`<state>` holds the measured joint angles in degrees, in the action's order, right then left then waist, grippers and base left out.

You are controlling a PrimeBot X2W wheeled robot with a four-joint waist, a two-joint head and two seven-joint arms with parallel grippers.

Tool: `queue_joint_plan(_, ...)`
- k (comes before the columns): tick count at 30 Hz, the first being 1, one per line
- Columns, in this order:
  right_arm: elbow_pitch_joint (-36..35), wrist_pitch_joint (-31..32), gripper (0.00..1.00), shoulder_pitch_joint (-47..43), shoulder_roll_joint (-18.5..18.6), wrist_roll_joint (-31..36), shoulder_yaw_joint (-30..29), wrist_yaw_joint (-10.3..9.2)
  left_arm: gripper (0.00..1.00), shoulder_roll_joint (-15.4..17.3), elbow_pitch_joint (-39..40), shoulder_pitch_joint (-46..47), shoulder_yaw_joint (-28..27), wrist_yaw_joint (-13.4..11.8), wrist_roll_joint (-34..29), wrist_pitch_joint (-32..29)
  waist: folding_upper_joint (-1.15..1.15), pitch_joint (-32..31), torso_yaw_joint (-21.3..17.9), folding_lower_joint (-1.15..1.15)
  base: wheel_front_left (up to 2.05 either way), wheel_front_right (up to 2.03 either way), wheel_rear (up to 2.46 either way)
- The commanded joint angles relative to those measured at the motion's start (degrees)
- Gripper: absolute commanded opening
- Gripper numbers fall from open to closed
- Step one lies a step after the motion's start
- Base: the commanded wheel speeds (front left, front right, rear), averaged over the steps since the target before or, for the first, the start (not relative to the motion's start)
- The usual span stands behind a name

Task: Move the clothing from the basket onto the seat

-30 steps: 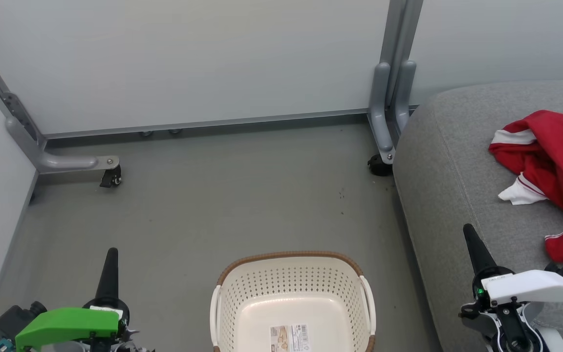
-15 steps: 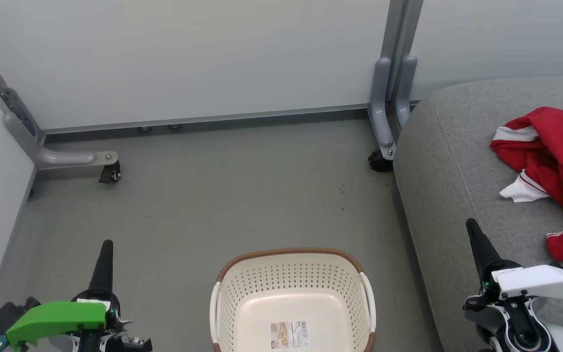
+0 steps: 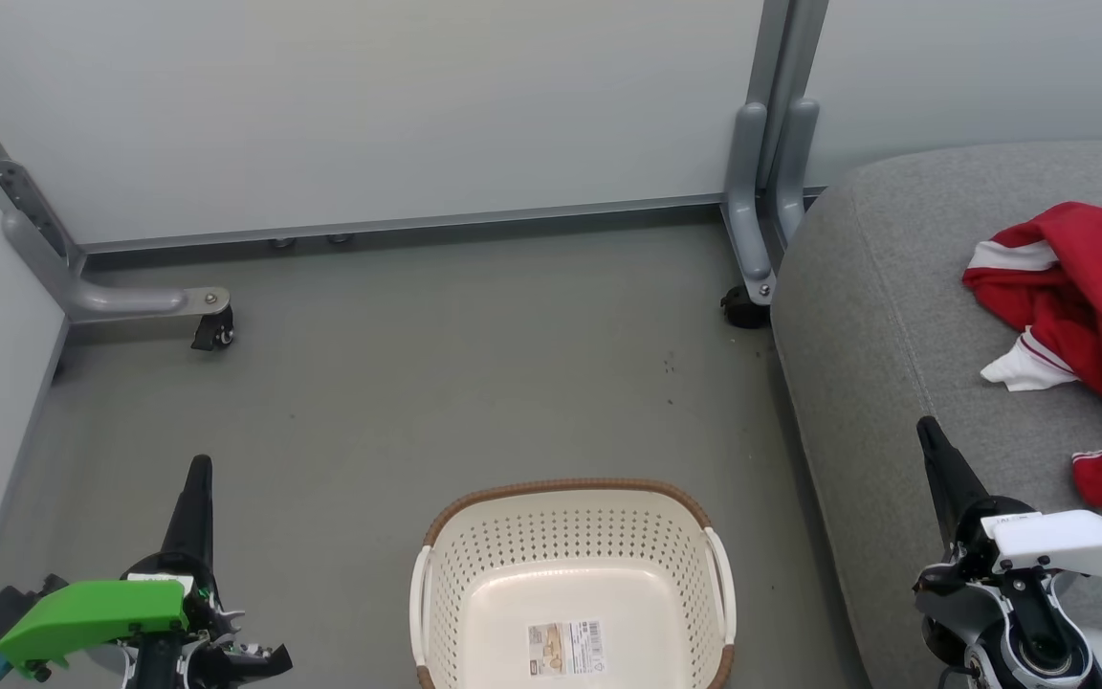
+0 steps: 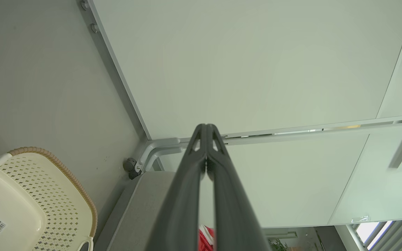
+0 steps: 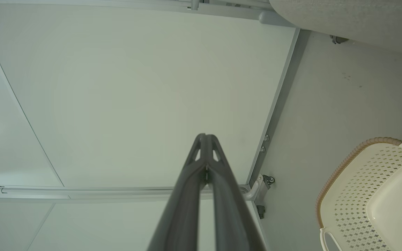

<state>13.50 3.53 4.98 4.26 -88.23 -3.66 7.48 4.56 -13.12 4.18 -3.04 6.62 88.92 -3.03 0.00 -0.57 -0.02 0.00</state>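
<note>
Left hand [image 3: 198, 474] hovers over the floor [image 3: 417, 383], fingers pinched together, gripping nothing. Next, the basket [image 3: 561, 490] stands on the floor, label showing on its bottom, near the left edge of the seat [image 3: 871, 316]. Right hand [image 3: 930, 435], pinched together and empty too, hangs over that edge. The clothing [image 3: 1101, 287] lies on the seat in 2 red-and-white heaps, further right.

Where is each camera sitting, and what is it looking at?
Head view: on the robot's head, looking down at floor, empty basket, and seat with clothing; left gripper and right gripper show, both shut.
Left wrist view: on the left wrist, looking along its shut fingers toward the wall panels.
Right wrist view: on the right wrist, looking along its shut fingers toward the wall panels.
Shared: both wrist views catch the basket and the seat.
</note>
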Motion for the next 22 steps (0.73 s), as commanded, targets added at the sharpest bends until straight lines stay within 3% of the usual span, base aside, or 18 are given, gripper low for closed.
queue_joint_plan(1,0.1,0.4,0.0,0.8,0.0,-1.2,-0.3,0.02,0.0,0.2,-0.1,1.3,-0.3,0.5,1.1,-0.5,0.0,0.1,0.0,0.0,0.0,0.0,0.0)
queue_joint_plan(14,0.5,1.9,0.0,1.4,-0.2,-5.9,-1.3,0.02,0.0,0.0,-1.0,2.5,-1.5,1.1,5.8,-1.8,0.0,0.8,0.0,0.0,0.0,0.0,0.0)
queue_joint_plan(22,0.5,2.0,0.0,1.3,-0.3,-5.5,-1.5,0.02,0.0,-0.1,-0.9,2.4,-1.6,1.1,5.3,-1.9,0.0,0.7,0.0,0.0,0.0,0.0,0.0)
